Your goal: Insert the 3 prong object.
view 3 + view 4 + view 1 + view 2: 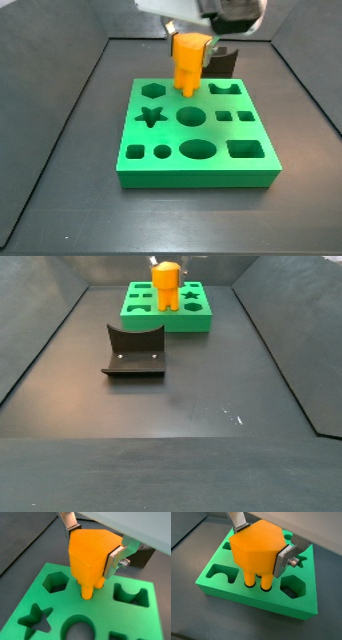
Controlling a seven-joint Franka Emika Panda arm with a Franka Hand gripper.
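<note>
The 3 prong object (254,549) is bright orange with a blocky body and round prongs below. My gripper (261,542) is shut on its body, a silver finger (286,558) on each side. It stands upright over the green block (298,604). The prong tips sit at or just inside holes in the block's top face, near the hexagon hole (55,582). It shows in the other wrist view (90,554) and in both side views (189,60) (166,283). How deep the prongs go is hidden.
The green block (201,170) has several shaped holes: star (151,116), round (193,117), oval (199,150), square (245,150). A dark curved block (134,353) lies on the floor. A dark fixture (222,60) stands behind the green block. Dark walls enclose the floor.
</note>
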